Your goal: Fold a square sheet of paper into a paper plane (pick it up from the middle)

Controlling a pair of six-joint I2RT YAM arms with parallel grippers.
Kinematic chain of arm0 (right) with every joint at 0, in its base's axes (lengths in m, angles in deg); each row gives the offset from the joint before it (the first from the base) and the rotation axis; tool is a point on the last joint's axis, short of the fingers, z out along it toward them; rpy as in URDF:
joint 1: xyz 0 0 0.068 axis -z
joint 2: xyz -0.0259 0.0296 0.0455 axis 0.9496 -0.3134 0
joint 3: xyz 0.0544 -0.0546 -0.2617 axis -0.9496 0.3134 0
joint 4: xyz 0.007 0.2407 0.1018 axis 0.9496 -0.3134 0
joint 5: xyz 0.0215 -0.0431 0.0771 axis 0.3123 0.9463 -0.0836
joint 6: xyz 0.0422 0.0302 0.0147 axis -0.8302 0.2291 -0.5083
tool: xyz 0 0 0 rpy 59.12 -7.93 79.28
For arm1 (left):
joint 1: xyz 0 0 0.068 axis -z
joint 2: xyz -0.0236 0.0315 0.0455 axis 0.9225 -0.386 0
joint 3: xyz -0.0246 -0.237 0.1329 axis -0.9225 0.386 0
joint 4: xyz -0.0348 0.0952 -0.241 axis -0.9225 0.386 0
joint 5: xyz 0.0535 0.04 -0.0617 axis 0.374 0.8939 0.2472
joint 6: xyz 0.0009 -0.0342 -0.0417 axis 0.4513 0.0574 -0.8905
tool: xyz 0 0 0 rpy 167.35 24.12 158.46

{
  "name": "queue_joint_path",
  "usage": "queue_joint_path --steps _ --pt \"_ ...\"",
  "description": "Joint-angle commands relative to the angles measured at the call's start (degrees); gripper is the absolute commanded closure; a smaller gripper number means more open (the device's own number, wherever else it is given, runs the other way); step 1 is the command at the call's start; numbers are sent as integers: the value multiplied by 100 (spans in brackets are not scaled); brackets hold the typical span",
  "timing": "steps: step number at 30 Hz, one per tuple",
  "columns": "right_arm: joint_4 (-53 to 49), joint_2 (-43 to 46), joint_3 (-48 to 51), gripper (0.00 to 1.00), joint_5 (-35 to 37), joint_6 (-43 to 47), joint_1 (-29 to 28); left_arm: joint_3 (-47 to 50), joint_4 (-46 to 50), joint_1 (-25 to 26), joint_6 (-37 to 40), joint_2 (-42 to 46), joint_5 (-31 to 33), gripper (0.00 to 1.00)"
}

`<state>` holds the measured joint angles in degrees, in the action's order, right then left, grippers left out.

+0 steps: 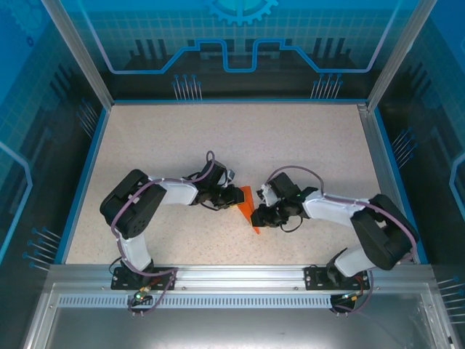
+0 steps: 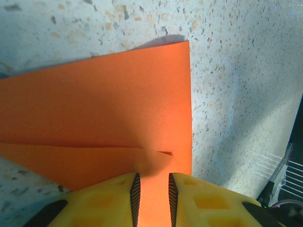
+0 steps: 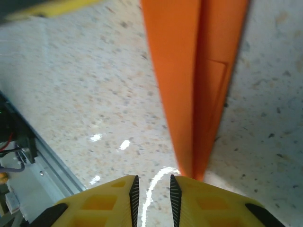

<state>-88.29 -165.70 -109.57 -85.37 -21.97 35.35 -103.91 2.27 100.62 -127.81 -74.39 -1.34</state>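
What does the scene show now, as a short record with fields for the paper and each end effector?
paper: folded bright orange paper sheet, on the speckled beige table, near its middle
left end effector: narrowly open, orange paper seen in its gap
right end effector: narrowly open, table seen in its gap, paper's narrow end just beside it

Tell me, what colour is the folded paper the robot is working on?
The paper is plain bright orange with no pattern, seen best in the left wrist view.

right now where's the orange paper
In the top view the folded orange paper lies near the middle of the table, close between the left gripper on its left and the right gripper on its right.
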Motion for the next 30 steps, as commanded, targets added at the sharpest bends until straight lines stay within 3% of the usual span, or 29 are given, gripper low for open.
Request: queue_joint_path --steps 1,8,17,23,30 --pt "21 330 -44 71 209 -133 -65 151 202 74 145 -559 320 74" --pt "442 26 -50 74 87 -269 -106 124 193 85 139 -577 294 74" --pt "1025 -623 831 77 197 -488 -158 0 361 82 203 -595 280 73" --pt "814 -190 1173 76 329 -446 -238 -51 435 76 210 -603 335 73" --pt "414 431 517 74 259 -221 -271 -95 460 82 193 -571 358 73"
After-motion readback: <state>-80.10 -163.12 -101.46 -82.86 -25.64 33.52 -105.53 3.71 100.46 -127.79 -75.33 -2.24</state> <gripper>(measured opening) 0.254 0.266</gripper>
